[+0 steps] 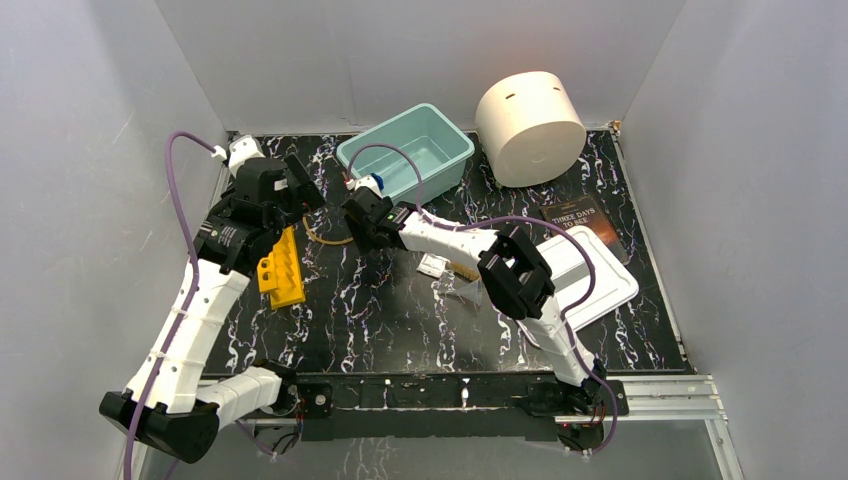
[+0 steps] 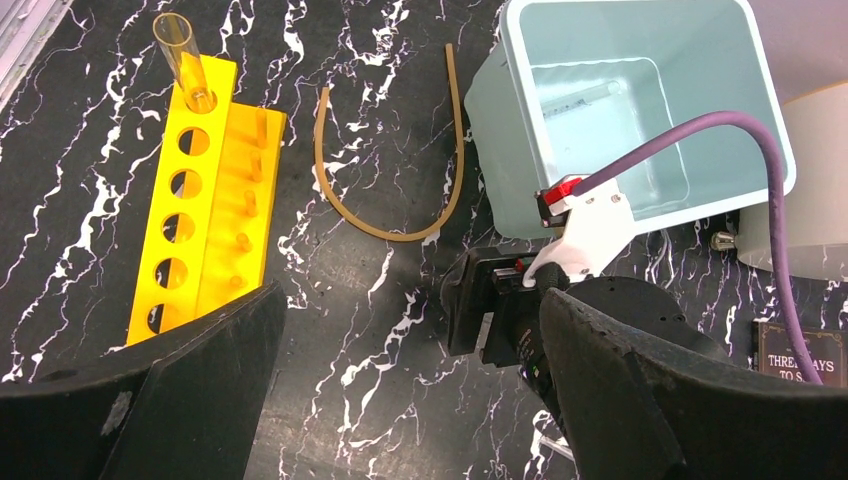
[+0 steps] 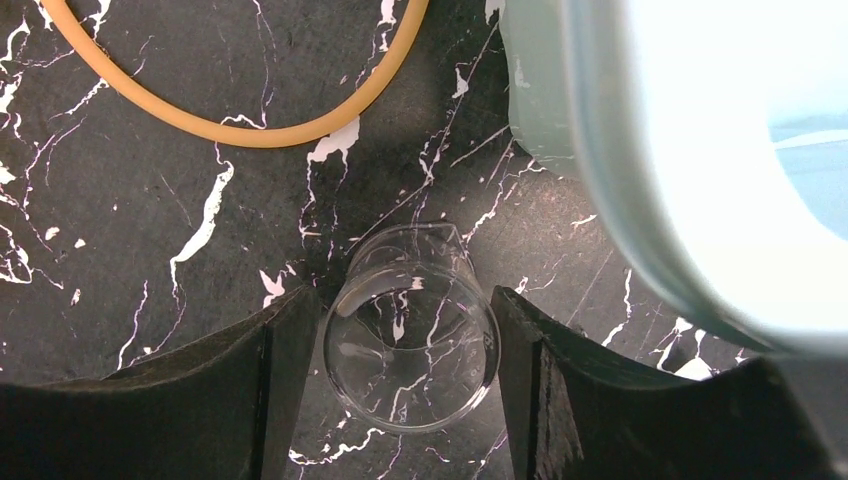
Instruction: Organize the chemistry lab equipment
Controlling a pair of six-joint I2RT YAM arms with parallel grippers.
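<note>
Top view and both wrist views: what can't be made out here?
Beaker: hidden in the top view under the right gripper.
Bin interior: washed out by glare and blurred in the right wrist view.
Book title: cut off by the left wrist view's right edge.
Small items by the right forearm: partly covered in the top view, too small to name.

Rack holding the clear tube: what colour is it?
The rack is bright yellow; the left wrist view shows it best.

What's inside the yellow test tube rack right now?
One clear tube stands in the far end hole of the yellow rack. The next four holes look empty. The nearest hole looks empty too.
</note>
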